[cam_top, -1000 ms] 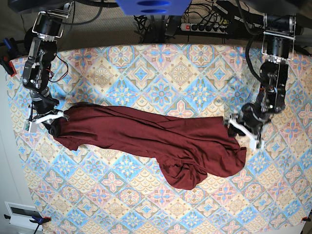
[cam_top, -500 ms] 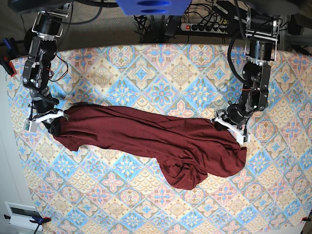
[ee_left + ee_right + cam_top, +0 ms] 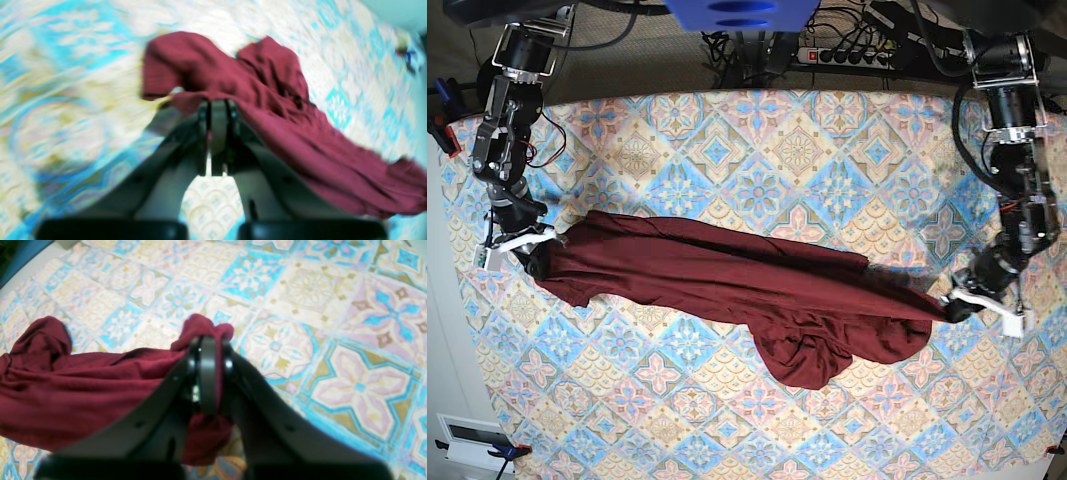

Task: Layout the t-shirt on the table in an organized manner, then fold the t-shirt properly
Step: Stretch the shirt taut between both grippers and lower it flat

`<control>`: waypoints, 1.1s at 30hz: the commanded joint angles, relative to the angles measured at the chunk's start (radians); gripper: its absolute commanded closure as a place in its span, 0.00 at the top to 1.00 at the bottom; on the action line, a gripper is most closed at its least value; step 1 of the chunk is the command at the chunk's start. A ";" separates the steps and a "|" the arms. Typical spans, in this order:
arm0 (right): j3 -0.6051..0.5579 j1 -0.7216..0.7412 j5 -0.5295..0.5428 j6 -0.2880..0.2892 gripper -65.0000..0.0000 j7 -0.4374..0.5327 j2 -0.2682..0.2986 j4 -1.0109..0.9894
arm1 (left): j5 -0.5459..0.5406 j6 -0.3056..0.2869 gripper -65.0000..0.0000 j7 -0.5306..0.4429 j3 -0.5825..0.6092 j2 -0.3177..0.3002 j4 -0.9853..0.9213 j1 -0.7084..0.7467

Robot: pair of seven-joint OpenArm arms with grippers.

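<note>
- Left gripper (image 3: 967, 300) has swung out toward the table's (image 3: 757, 130) far left corner since a second ago, dragging the shirt's (image 3: 727, 280) end with it, so the cloth now runs in a taut band across the middle.
- Its jaws are pinched tight on a fold of shirt (image 3: 267, 110); red fabric drapes over and past the tips.
- Right gripper (image 3: 527, 245) sits at the opposite end, jaws closed on a bunched edge (image 3: 203, 336).
- Handling: light, limp knit that stretches under pull and sags where unsupported. I'd say hems, shoulders or sleeve ends are the places to take hold, not mid-panel.
- A twisted lump hangs off the far edge (image 3: 812, 355); which part it is, I can't tell.
- Collar and sleeves aren't distinguishable.
- Left wrist view is smeared with motion blur, so the exact bite is unclear.
</note>
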 commanded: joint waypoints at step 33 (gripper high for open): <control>-0.122 0.547 0.011 0.010 0.00 0.035 0.021 -0.428 | 0.269 -0.009 0.00 -0.176 -0.050 0.066 -0.389 -0.339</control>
